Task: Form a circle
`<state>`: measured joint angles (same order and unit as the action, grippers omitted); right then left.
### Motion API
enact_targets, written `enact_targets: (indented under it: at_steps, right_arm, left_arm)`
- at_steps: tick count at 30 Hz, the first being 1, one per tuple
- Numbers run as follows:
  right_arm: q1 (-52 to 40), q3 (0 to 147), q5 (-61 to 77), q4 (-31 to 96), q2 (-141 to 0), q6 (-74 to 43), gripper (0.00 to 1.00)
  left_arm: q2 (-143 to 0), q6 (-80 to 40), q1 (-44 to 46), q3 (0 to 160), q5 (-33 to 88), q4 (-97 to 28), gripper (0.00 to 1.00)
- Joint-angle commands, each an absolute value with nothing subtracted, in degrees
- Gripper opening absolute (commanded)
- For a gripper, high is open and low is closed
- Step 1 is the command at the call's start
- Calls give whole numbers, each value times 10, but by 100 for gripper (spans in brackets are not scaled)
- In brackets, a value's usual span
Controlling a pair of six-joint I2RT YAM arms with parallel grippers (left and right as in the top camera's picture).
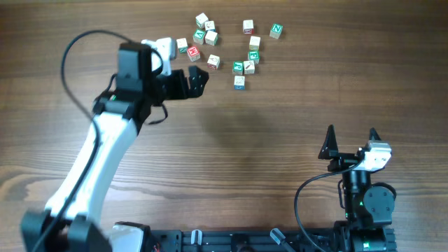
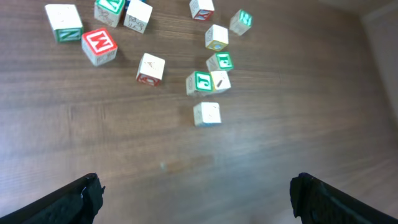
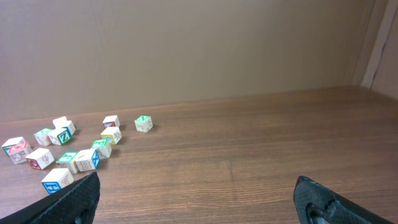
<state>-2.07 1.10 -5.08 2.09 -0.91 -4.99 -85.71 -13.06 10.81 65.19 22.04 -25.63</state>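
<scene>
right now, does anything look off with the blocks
Nothing looks damaged or spilled. The cubes lie in a loose scatter on the far side of the table, turned at mixed angles, and they form no ring yet.

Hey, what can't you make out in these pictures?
- Overhead: letters on the cubes are too small to read.
- Left wrist: the top edge cuts off several cubes.
- Overhead: the left arm could hide cubes under it.
- Right wrist: far cubes look blurred, letters unreadable.

Wood tbl (image 1: 280,140): scattered ltr cubes (image 1: 211,37), one tight trio (image 1: 248,65).
</scene>
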Motion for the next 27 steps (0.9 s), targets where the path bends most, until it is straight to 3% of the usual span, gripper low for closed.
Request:
enact_targets:
  at_steps: [1, 8, 16, 27]
  right_arm:
    - [-23, 15, -46, 18, -6, -45, 100]
    - [-23, 15, -46, 17, -6, -45, 99]
    - [-23, 15, -46, 18, -6, -45, 100]
    - [-23, 15, -46, 18, -6, -45, 100]
  left_arm:
    - [-932, -56, 138, 685, 153, -213, 100]
    - [-1032, -2, 183, 685, 20, -50, 100]
    - [-1122, -2, 182, 685, 21, 67, 100]
    - [-1202, -4, 183, 685, 55, 136, 100]
